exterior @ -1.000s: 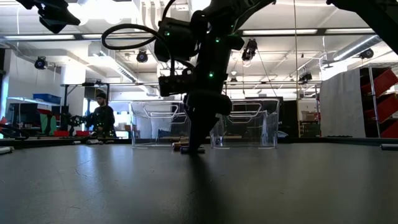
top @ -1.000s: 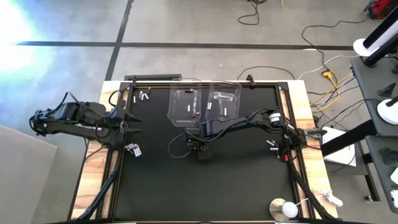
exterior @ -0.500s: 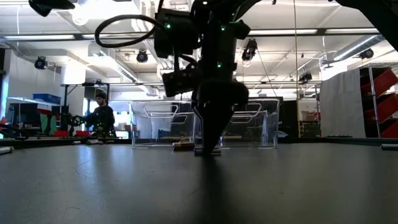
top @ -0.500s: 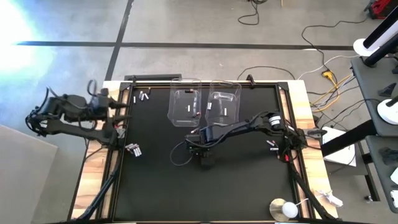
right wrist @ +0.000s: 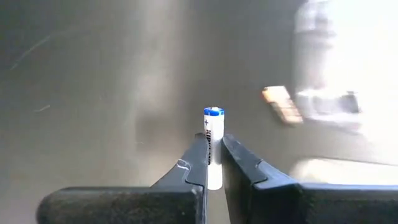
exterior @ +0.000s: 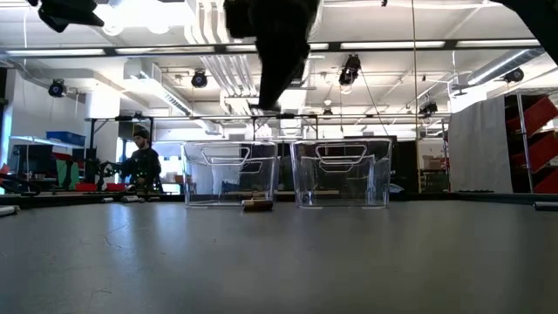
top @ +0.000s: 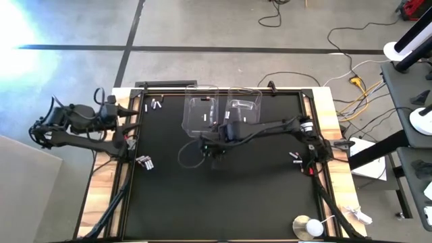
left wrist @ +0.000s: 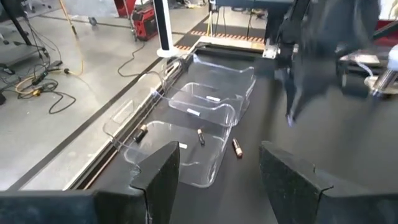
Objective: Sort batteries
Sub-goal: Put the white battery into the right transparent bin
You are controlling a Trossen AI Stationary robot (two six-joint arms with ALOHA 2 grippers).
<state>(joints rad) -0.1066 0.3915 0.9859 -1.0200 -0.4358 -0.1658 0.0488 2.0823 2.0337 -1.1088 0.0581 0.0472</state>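
A white cylindrical battery (right wrist: 212,146) with a blue cap and a printed plus mark stands upright between the two dark, wedge-shaped fingertips of the right gripper (right wrist: 212,163), which is clamped on its lower half. In the high view this gripper (top: 214,150) hangs over the matte black table (top: 223,202), just in front of the two tubs.

Both tubs are clear, thin-walled plastic with rounded corners, set side by side. The left tub (top: 200,115) holds two dark batteries (left wrist: 201,136) and a pale one; the right tub (top: 241,113) holds two pale ones (left wrist: 212,98). One brownish battery (left wrist: 237,147) lies on the black surface just outside the tubs, also seen at table level (exterior: 257,205).

Loose groups of pale batteries lie near the table's far left corner (top: 156,104), its left edge (top: 144,162) and its right edge (top: 295,158).

The left gripper (top: 125,112) waits at the left edge, fingers (left wrist: 163,177) half open, holding nothing.
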